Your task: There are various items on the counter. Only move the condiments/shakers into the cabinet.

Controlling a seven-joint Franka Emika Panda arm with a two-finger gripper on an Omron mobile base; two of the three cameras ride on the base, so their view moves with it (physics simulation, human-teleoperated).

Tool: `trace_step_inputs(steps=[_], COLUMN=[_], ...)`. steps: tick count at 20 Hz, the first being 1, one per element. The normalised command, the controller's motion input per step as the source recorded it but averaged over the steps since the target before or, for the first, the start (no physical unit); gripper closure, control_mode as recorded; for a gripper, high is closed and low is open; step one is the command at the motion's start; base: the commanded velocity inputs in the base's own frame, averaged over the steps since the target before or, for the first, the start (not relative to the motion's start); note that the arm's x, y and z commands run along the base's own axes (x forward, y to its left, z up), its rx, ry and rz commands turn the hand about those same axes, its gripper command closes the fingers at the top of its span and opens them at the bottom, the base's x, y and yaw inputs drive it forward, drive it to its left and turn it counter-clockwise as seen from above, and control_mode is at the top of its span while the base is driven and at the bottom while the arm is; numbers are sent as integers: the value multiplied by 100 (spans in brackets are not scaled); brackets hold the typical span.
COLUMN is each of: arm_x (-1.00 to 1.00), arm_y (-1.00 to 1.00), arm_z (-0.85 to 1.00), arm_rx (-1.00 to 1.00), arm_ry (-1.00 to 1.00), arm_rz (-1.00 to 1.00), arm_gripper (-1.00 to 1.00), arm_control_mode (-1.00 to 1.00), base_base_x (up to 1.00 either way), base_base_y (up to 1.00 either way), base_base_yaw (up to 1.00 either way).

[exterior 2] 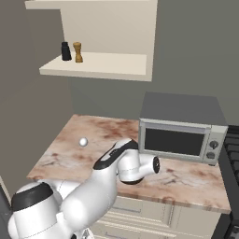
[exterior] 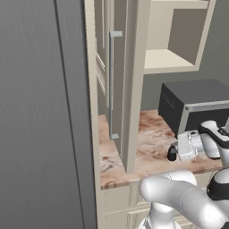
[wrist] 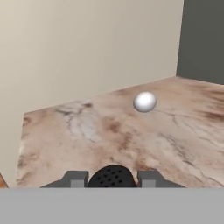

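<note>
Arm bent low, fingers [wrist: 76,179] clamped on shaker [wrist: 113,176].

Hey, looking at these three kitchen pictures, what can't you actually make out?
- Small black shaker between the jaws: body only a small dark shape at the fingertips in the left base view; the hand view cuts off all but its perforated cap.
- Small silver-white ball on the pinkish marbled counter: too small to identify.
- Black and golden-tan shakers on the cabinet shelf: too small for detail.

no readable text, labels, brands or numbers on anything in these views
</note>
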Motion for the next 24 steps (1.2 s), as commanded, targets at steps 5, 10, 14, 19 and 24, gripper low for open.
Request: trace_step_inputs(steps=[5, 10, 14, 19, 24], arm_x=[-29, -49, -42, -23, -2], arm_y=[0, 0, 4, 23, 29], arm_z=[55, 100, 100, 100, 100], arm_rx=[1, 11, 12, 11, 4], arm_ry=[-13, -18, -9, 0, 0], arm_rz=[-1, -1, -3, -6, -12], arm_gripper=[100, 100, 100, 100, 100], arm_control_mode=[-100, -100, -100, -100, -100], base_base_x=[0, 0, 0, 0, 0], base_base_y=[0, 0, 0, 0, 0], base_base_yaw=[0, 0, 0, 0, 0])
